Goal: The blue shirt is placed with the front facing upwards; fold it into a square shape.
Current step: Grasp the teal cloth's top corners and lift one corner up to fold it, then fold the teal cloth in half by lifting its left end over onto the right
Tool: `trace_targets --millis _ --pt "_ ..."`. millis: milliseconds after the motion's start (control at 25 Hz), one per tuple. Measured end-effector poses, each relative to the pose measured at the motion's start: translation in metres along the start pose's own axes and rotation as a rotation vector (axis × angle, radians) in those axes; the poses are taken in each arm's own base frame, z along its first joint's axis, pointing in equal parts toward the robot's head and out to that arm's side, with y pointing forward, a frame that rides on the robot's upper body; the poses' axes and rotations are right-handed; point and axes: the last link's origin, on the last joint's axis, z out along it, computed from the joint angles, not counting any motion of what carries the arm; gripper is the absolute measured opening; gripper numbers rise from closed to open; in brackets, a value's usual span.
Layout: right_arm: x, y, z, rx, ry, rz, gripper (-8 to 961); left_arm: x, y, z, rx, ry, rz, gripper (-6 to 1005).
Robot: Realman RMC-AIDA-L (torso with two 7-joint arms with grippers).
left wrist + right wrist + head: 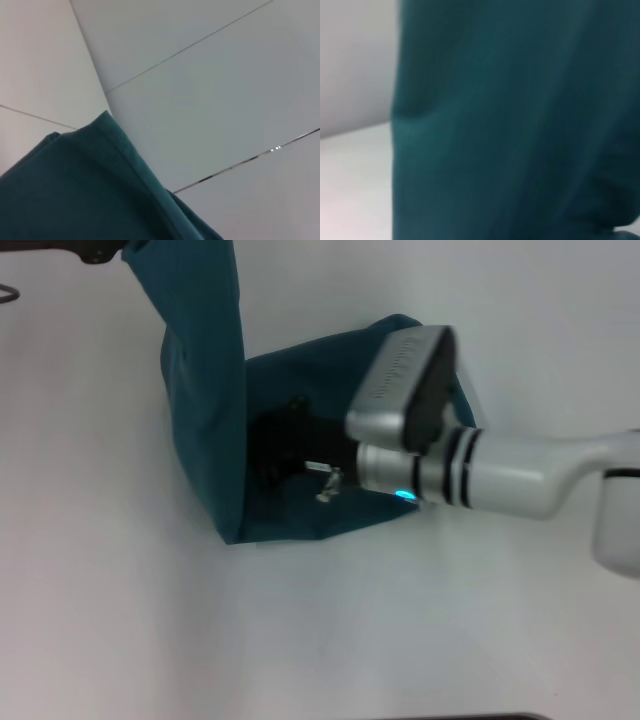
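Note:
The blue shirt [300,500] lies partly folded on the white table [320,640]. A long strip of it [205,330] is pulled up off the table toward the top left, where my left gripper [97,252] shows only as a dark edge at the top of the head view and holds the cloth up. In the left wrist view a folded edge of the shirt [85,190] sits close below the camera. My right gripper [285,452] reaches in from the right and sits low over the flat part of the shirt. The right wrist view is filled with the shirt's cloth [510,130].
My right arm's silver forearm [500,475] crosses the right side of the table above the shirt's far corner. A thin dark cable loop [8,292] lies at the far left edge. White table surface surrounds the shirt.

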Motion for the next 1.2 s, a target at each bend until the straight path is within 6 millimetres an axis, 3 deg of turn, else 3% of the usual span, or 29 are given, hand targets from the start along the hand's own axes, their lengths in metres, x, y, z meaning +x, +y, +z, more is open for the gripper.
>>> trace_targets --millis 320,520,640,880,1200 --pt "0.009 -0.011 -0.05 0.022 -0.225 0.149 3 -0.006 -0.01 -0.003 0.009 0.008 -0.028 16" --pt "0.02 -0.016 -0.106 -0.035 -0.334 0.177 5 -0.007 -0.013 0.0 0.01 0.006 -0.022 16" --pt "0.037 -0.01 -0.145 -0.126 -0.281 0.259 6 -0.008 -0.015 0.004 0.024 0.002 -0.018 17" --pt "0.052 0.002 -0.169 -0.237 -0.157 0.303 8 -0.011 -0.026 0.022 0.053 -0.016 -0.014 16" --pt "0.061 0.012 -0.165 -0.316 -0.046 0.301 10 -0.021 -0.024 0.056 0.038 -0.093 0.023 17"
